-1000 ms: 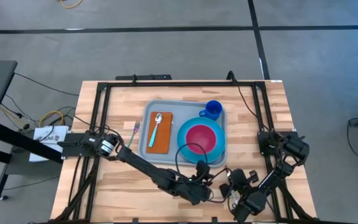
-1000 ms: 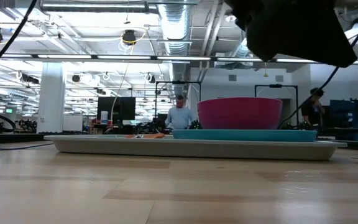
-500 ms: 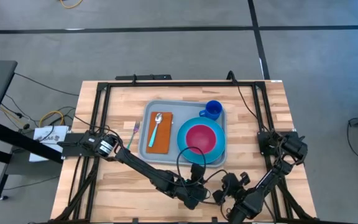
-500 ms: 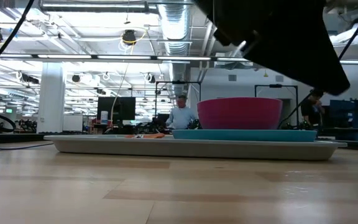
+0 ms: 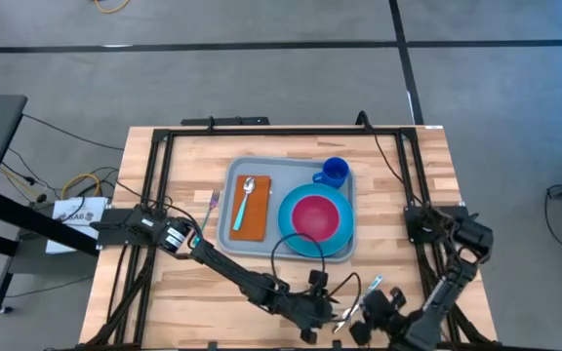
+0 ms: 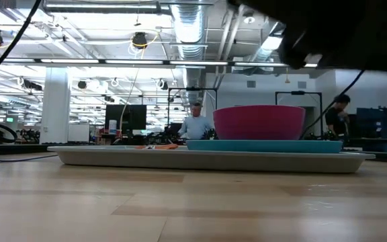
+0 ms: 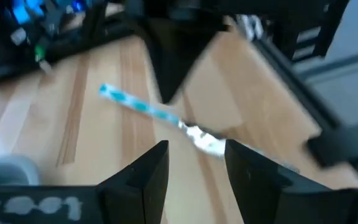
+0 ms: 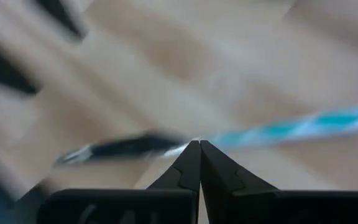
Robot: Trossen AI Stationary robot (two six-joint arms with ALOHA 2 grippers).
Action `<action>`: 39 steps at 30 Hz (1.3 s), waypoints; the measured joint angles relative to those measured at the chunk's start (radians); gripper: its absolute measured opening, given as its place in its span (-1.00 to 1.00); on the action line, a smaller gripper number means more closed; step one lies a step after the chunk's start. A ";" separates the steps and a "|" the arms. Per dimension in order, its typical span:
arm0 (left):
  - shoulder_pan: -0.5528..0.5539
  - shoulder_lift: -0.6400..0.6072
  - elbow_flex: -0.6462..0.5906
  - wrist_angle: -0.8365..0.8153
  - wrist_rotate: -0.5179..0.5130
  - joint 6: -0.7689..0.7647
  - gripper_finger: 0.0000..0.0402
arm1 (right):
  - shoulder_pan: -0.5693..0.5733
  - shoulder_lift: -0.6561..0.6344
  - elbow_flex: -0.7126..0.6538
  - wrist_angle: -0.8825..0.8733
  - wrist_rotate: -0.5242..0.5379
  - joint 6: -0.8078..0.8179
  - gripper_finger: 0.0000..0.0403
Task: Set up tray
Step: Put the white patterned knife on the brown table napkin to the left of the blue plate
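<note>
The grey-blue tray (image 5: 234, 172) lies at the table's middle, also seen as the tray (image 6: 213, 160) in the low view. On it are an orange napkin (image 5: 252, 222) with a spoon (image 5: 246, 195), a blue plate (image 5: 293, 234) under a pink bowl (image 5: 315, 215), and a blue cup (image 5: 334, 173). A fork (image 5: 210, 204) lies on the table left of the tray. Near the near edge, my right gripper (image 8: 199, 147) is shut on a knife (image 7: 157, 114) with a teal-and-white handle. My left gripper (image 7: 194, 152) is open, facing the knife's metal end (image 7: 205, 141). My right gripper pinches the knife between its two fingertips (image 8: 191, 155), where the striped handle (image 8: 278, 129) meets the dark blade (image 8: 129, 146). The fingers lie across the knife. In the left wrist view they come at it from above (image 7: 166, 87). The knife looks lifted off the wood.
Black frame rails (image 5: 154, 195) run along the table's left and right sides. Bare wood (image 5: 193, 283) lies between the tray and the near edge. Cables loop around both wrists there. In the low view a person (image 6: 195, 125) sits in the room behind the table.
Both grippers have moved from just below the tray toward the table's near edge, the right one carrying the knife. In the low view the dark arm mass has shifted across the picture's top. The tray and what is on it have stayed put.
</note>
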 joint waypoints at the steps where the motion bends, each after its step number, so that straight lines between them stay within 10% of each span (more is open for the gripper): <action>1: 0.000 0.000 0.000 0.024 0.004 0.001 -0.26 | 0.018 -0.001 0.000 0.031 0.006 0.010 -1.00; 39: 0.005 -0.001 0.000 -0.169 0.027 -0.134 -0.33 | -0.075 0.113 -0.002 0.230 0.137 -0.168 -1.00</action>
